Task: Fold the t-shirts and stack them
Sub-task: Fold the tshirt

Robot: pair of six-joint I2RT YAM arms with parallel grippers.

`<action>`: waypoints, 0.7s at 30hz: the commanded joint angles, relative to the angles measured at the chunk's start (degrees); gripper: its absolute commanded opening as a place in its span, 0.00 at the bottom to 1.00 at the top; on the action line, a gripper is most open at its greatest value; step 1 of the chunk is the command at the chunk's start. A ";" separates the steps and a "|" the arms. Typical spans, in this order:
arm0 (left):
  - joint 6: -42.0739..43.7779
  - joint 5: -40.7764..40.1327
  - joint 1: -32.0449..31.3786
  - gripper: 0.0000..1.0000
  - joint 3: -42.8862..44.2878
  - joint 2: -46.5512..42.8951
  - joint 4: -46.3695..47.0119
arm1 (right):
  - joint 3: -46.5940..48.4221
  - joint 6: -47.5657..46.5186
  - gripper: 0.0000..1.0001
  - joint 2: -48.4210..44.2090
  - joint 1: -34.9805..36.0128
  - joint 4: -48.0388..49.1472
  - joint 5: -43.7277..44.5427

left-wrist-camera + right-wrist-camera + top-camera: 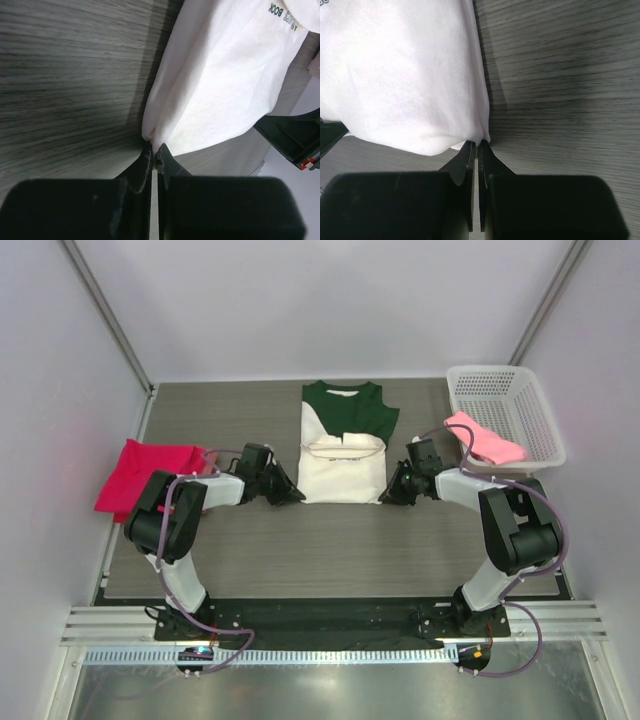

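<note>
Views: only the top camera shows the whole cream-white shirt [343,465], a red-pink shirt [145,472] at the worktop's left edge, and a light pink shirt [485,440] draped over the basket [500,370] rim in the far right corner. Only my wrist cameras show the pinches.
Shirt: mid-worktop, green shoulders toward the far edge, near hem between my grippers.
Left gripper [154,150]: at the shirt's near left corner, fingers pressed almost together, pinching the cloth there.
Right gripper [476,147]: at the near right corner, fingers likewise nearly closed on the cloth.
</note>
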 commanded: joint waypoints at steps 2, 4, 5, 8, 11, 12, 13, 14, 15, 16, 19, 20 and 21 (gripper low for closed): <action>1.06 -0.27 -0.32 0.00 -0.34 -1.52 1.20 | -0.81 -0.34 0.01 -3.65 0.16 0.80 0.42; 1.23 -0.79 -0.32 0.00 -1.30 -3.54 0.50 | -1.34 -0.68 0.01 -5.41 0.07 -0.35 0.60; 1.41 -0.79 -0.32 0.00 -1.57 -5.38 0.06 | -1.43 -0.95 0.01 -6.03 0.16 -1.66 0.43; 1.67 1.31 -0.41 0.00 -2.89 -8.37 -1.18 | -1.60 -2.00 0.01 -8.93 0.16 -5.17 -0.80; 1.41 3.86 -0.59 0.00 -5.35 -12.58 -1.35 | -2.31 -2.88 0.01 -13.31 0.16 -8.51 -2.64; 1.32 4.30 -1.11 0.00 -6.05 -14.17 -1.53 | -2.39 -3.06 0.01 -14.63 0.16 -9.31 -2.91; 1.32 4.39 -1.38 0.00 -7.27 -15.67 -1.96 | -2.57 -3.23 0.01 -17.78 0.16 -10.19 -3.18; 1.58 4.57 -1.64 0.00 -7.72 -17.07 -2.84 | -2.57 -3.58 0.01 -19.38 0.16 -12.02 -3.35; 1.67 4.57 -1.90 0.00 -8.07 -20.31 -3.98 | -2.48 -3.85 0.01 -20.87 0.16 -13.08 -3.70; 1.94 4.57 -2.34 0.00 -8.77 -21.82 -5.82 | -1.79 -4.03 0.01 -23.93 0.16 -14.14 -3.88; 1.59 5.27 -2.78 0.00 -10.01 -28.06 -8.99 | -0.38 -4.73 0.01 -29.30 0.16 -18.71 -4.15; 1.50 5.36 -3.05 0.00 -10.10 -29.29 -9.87 | -0.03 -4.82 0.01 -30.63 0.07 -20.98 -4.15; 1.50 5.62 -3.66 0.00 -10.19 -30.43 -11.62 | 0.33 -4.82 0.01 -31.77 0.16 -21.87 -4.41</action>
